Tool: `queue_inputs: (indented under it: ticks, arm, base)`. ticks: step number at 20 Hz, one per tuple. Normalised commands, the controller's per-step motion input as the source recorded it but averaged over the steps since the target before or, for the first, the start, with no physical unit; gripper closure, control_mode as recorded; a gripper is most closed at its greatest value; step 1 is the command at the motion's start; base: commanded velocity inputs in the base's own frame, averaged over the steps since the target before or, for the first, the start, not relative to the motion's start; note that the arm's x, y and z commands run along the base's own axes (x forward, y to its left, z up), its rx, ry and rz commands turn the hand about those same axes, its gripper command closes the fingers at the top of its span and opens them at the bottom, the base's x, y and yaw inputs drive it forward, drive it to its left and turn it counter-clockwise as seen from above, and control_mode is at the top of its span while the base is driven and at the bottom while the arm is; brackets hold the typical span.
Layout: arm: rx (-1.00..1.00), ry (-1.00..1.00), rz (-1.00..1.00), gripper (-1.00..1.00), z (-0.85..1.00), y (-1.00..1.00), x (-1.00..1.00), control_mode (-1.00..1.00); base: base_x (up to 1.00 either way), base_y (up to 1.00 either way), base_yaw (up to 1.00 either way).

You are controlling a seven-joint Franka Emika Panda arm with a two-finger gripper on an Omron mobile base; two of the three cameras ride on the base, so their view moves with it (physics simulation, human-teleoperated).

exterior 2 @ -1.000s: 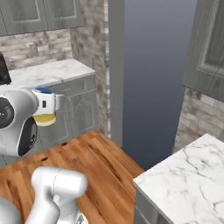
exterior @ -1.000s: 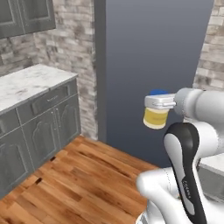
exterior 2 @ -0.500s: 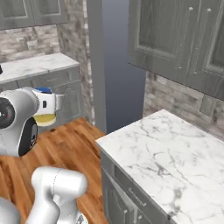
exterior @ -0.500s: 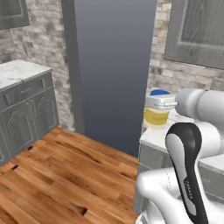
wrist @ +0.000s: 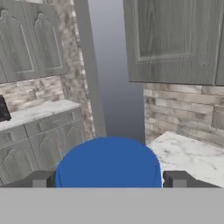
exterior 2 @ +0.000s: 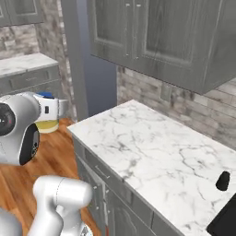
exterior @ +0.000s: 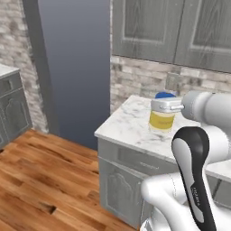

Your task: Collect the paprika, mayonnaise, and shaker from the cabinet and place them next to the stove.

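The mayonnaise [exterior: 161, 122], a pale-yellow jar with a blue lid, hangs in the air with my gripper [exterior: 166, 106] shut on it at the lid. In the hand view the blue lid [wrist: 108, 166] sits between my two dark fingertips [wrist: 41, 179]. From the right base view the mayonnaise [exterior 2: 46, 124] is held by the gripper [exterior 2: 53, 109] left of the marble counter [exterior 2: 152, 147]. The small black shaker [exterior 2: 223, 180] stands on that counter near the black stove corner [exterior 2: 225, 222]. The paprika is out of view.
Grey wall cabinets [exterior 2: 156, 37] with shut doors hang over the counter [exterior: 128, 128]. A tall blue-grey panel [exterior: 76, 67] stands left of it, reaching the wood floor [exterior: 40, 180]. Lower drawer cabinets [wrist: 39, 140] line the far wall.
The whole scene has slid left in both base views, so the base has moved; the marble counter and wall cabinets have come into view. The jar stays in the gripper.
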Motion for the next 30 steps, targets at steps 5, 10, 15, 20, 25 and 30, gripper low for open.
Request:
queue_inputs:
  ticks: [5,10,15,20,25,30]
  arm:
    - [0.00,0.00,0.00,1.00,0.00,0.00,0.00,1.00]
    - [0.00,0.00,0.00,1.00,0.00,0.00,0.00,1.00]
    - [0.00,0.00,0.00,1.00,0.00,0.00,0.00,1.00]
    - [0.00,0.00,0.00,1.00,0.00,0.00,0.00,1.00]
    - [0.00,0.00,0.00,1.00,0.00,0.00,0.00,1.00]
    - [0.00,0.00,0.00,1.00,0.00,0.00,0.00,1.00]
  base:
    - [-0.05,-0.59,-0.31]
    - [0.00,-0.46,-0.40]
    - [0.00,-0.64,-0.39]
    - [0.00,-0.82,-0.33]
    - [0.00,-0.91,-0.24]
    - [0.03,-0.96,-0.18]
